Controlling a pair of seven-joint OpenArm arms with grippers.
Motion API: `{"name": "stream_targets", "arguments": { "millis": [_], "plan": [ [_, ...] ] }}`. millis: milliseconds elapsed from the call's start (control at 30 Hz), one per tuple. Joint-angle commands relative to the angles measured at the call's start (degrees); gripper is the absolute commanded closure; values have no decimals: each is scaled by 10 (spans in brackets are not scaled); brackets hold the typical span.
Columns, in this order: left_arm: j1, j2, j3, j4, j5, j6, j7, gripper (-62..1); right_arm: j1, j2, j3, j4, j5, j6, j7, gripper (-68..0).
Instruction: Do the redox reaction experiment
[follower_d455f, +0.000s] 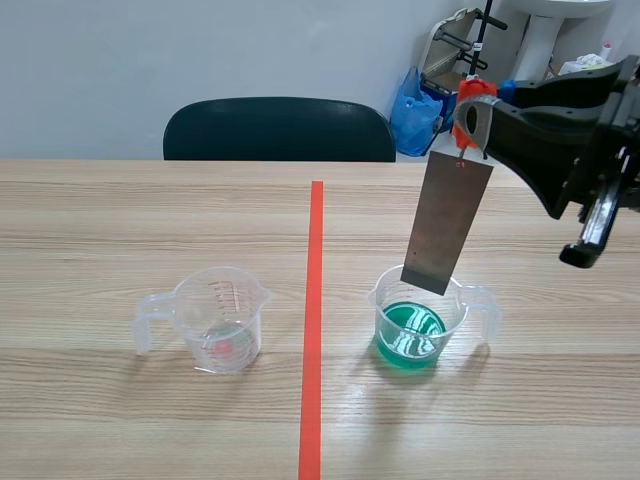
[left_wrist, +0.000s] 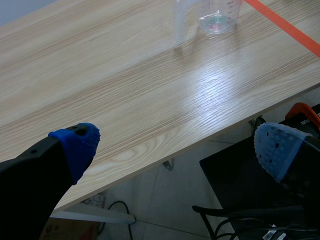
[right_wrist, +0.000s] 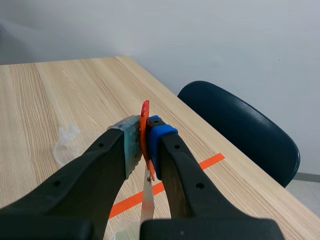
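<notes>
Grey sheet metal, a flat rectangular plate (follower_d455f: 447, 225), is hanging from the right gripper (follower_d455f: 470, 116), whose fingers are clamping an orange-red tab (follower_d455f: 476, 90) fixed to the plate's upper end. The right wrist view is showing the same grip, with the tab pinched between both pads and the strip dropping away beneath them. The plate is tilting slightly, and its lower edge is sitting at the rim of the beaker of green liquid (follower_d455f: 388, 305). Whether that edge is just inside the rim or just over it cannot be determined, but it is not reaching the liquid. A second, clear beaker (follower_d455f: 218, 320) is standing on the table (follower_d455f: 100, 220) on the other side of the tape line (follower_d455f: 315, 300), well apart. The left gripper (left_wrist: 177, 145) is hanging off the table's near edge with its blue pads (left_wrist: 80, 145) spread wide and nothing between them. The plate is appearing thin, stiff and light, so it is probably free to swing about the tab. The tab is the correct holding point, since it is keeping the fingers clear of the solution. The green-filled beaker is looking like light plastic and could tip if the plate strikes its wall, so a slow, vertical descent through the centre of the opening is advisable.
</notes>
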Motion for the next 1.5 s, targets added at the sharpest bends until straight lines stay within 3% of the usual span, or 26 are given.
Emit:
{"name": "stream_targets", "arguments": {
  "millis": [0, 367, 633, 1467],
  "plan": [
    [0, 1, 1, 5, -7, 1, -9, -623, 7, 3, 4, 4, 8, 2, 7, -6],
    [0, 1, 1, 5, -8, 1, -9, -623, 6, 2, 3, 4, 3, 2, -1, -6],
    [0, 1, 1, 5, -8, 1, -10, -623, -3, -20, 3, 3, -16, 2, -19, -6],
    [0, 1, 1, 5, -8, 1, -10, -623, -3, -155, 3, -125, -139, 4, -16, -6]
  ]
}}
